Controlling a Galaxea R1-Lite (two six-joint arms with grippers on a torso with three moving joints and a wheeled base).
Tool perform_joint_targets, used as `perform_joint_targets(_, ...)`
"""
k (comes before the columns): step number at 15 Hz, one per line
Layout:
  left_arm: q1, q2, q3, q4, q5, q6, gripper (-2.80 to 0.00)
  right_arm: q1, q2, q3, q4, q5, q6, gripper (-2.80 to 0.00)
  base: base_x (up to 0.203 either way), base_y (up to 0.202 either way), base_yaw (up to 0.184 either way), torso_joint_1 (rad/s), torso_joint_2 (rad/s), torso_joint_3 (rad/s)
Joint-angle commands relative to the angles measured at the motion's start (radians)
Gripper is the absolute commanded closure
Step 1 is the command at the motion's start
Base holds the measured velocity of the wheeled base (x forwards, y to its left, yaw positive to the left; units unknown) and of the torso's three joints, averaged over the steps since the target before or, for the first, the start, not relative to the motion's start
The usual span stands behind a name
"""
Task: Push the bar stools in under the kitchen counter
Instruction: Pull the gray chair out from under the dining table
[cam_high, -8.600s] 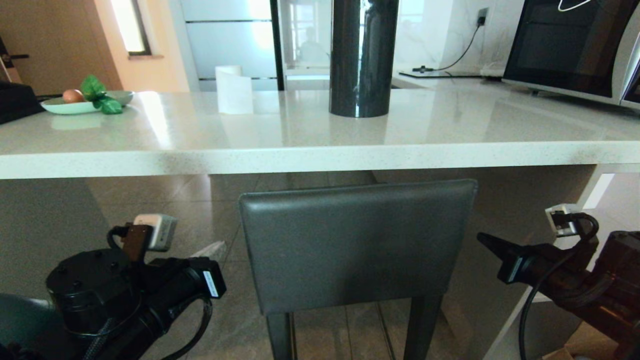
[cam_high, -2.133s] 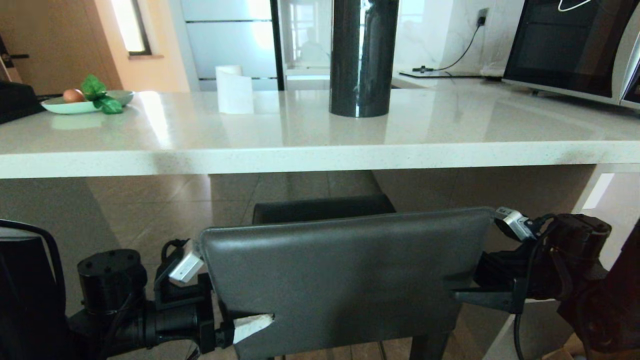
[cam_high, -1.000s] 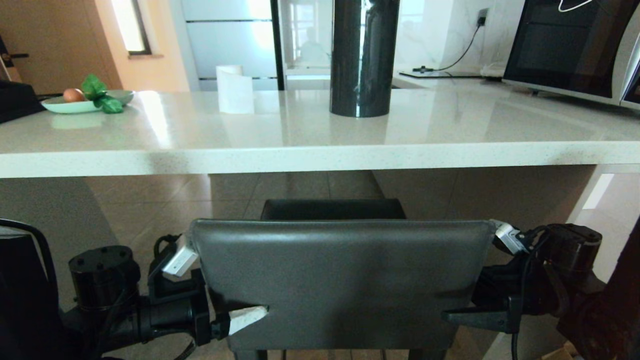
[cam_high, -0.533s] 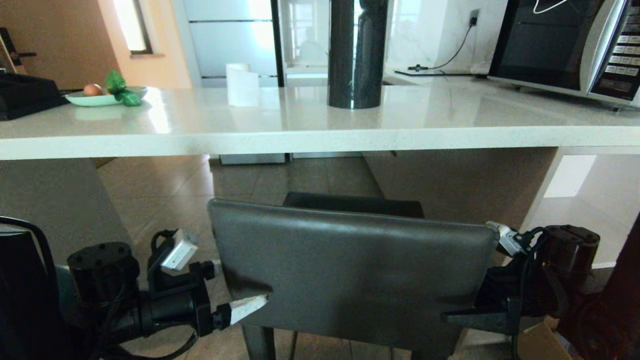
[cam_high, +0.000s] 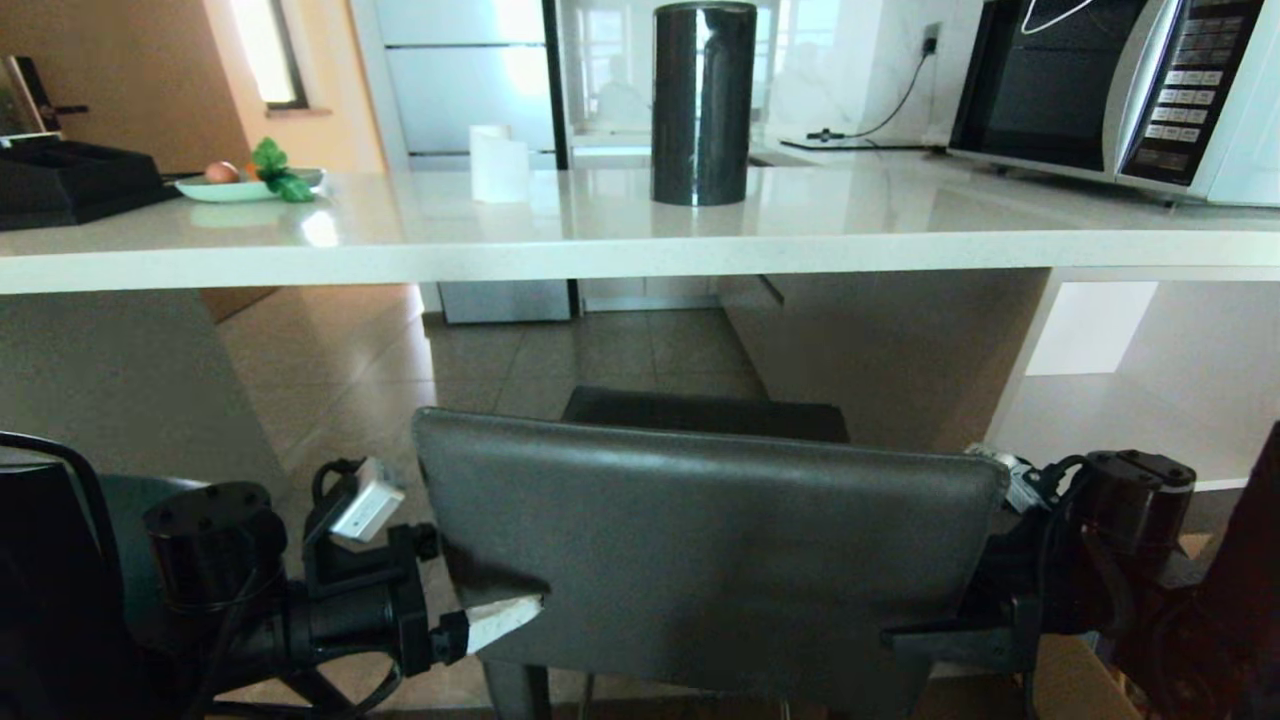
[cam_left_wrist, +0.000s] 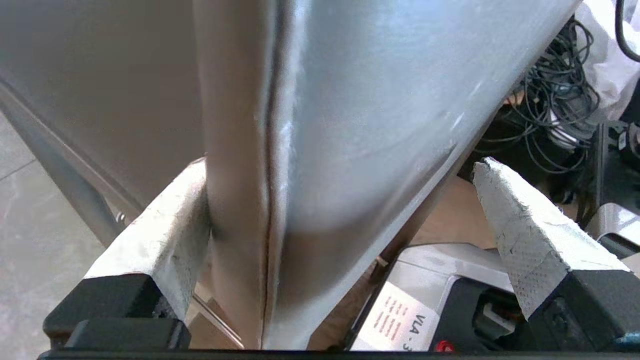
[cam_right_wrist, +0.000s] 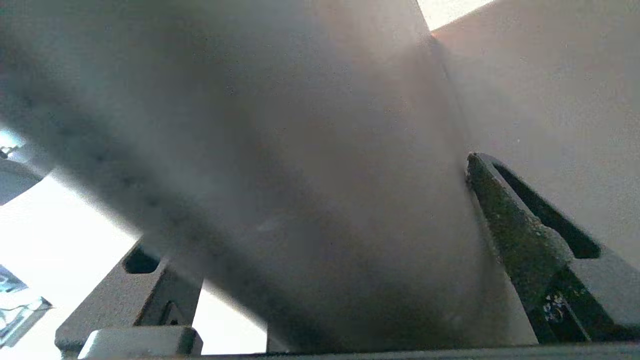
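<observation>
Only one text could be read: a white label (cam_left_wrist: 400, 320) on a device beyond the left gripper (cam_left_wrist: 340, 200) carried the letters "VLA" and a cut-off number. The keypad (cam_high: 1185, 75) of the microwave (cam_high: 1110, 90) had buttons too small to read.

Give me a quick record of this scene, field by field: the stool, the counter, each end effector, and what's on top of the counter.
stool: dark grey bar stool, backrest facing the camera, seat in front of the counter edge
counter: kitchen counter, white slab top, open floor beneath
left end effector: open, straddling the backrest's left edge
right end effector: open, straddling the backrest's right edge
on counter: black cylinder, paper roll, plate, microwave
</observation>
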Motion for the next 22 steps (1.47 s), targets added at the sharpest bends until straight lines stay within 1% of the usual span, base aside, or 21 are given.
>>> perform_joint_targets(1, -0.004, -0.004, 0.000, -0.009, -0.003, 0.000, -2.80, -0.004, 0.002, 0.000, -0.011, 0.003, 0.000, -2.80, 0.000, 0.000, 0.000, 0.000, 0.00, 0.000)
perform_joint_targets(7, -0.004, -0.016, 0.006, -0.009, -0.003, 0.000, -2.80, -0.004, 0.002, 0.000, -0.011, 0.003, 0.000, -2.80, 0.000, 0.000, 0.000, 0.000, 0.00, 0.000)
perform_joint_targets(8, -0.004, -0.016, 0.006, -0.009, -0.003, 0.000, -2.80, -0.004, 0.002, 0.000, -0.011, 0.003, 0.000, -2.80, -0.128, 0.000, 0.001, 0.010, 0.01, -0.003)
perform_joint_targets(22, -0.008, -0.019, 0.009, -0.009, -0.003, 0.001, -2.80, -0.005, 0.005, 0.003, -0.011, 0.004, 0.000, -2.80, -0.193, 0.000, 0.000, 0.003, 0.00, 0.003)
